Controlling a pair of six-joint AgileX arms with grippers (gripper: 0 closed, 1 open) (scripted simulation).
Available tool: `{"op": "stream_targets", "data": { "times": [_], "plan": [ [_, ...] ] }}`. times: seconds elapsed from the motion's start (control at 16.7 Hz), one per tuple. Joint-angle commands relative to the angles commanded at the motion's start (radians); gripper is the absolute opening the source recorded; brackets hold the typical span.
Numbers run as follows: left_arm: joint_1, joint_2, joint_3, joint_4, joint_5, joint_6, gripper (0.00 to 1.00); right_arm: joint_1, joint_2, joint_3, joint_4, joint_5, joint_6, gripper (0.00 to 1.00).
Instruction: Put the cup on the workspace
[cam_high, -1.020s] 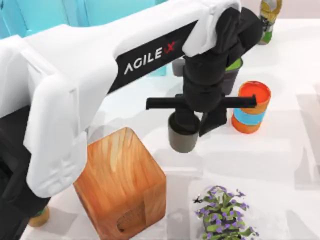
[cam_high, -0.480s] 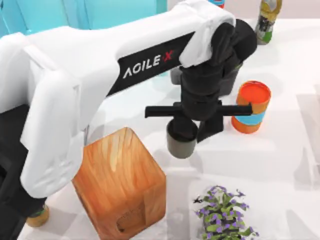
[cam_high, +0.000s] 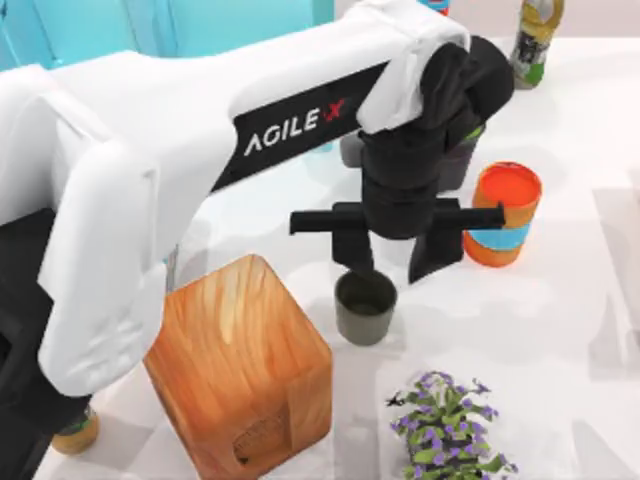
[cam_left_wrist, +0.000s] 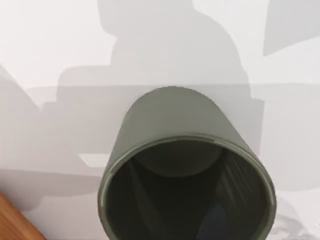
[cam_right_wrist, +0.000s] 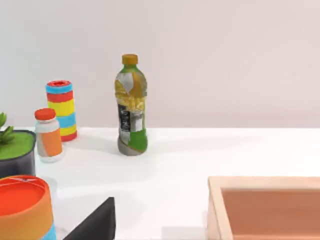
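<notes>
Cup (cam_high: 365, 308) stood upright on the white worktop (cam_high: 560, 320), its dark mouth open to the ceiling, just to the right of the wooden block (cam_high: 240, 365) and above the purple-flowered plant (cam_high: 448, 422) in the top view. The left pincer (cam_high: 395, 262) hung directly over it with its two black fingers (cam_high: 352, 250) spread wide, one tip close above the cup's far rim and the other off to its right, neither gripping it. In the left wrist view the cup (cam_left_wrist: 186, 175) sat free on the glossy surface, a corner of the block (cam_left_wrist: 15, 222) beside it. An orange can (cam_high: 503, 213) with a blue band stood well to the right of the pincer, and a bottle (cam_high: 534, 40) stood at the far edge. Whether the right pincer was spread or pressed together, I could not tell.
</notes>
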Motion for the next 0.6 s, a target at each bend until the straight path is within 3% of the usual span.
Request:
{"op": "stream_targets", "data": {
  "times": [0.24, 0.6],
  "plan": [
    [0.000, 0.000, 0.000, 0.000, 0.000, 0.000, 0.98, 0.000, 0.000, 0.000, 0.000, 0.000, 0.000, 1.00],
    [0.000, 0.000, 0.000, 0.000, 0.000, 0.000, 1.00, 0.000, 0.000, 0.000, 0.000, 0.000, 0.000, 1.00]
  ]
}}
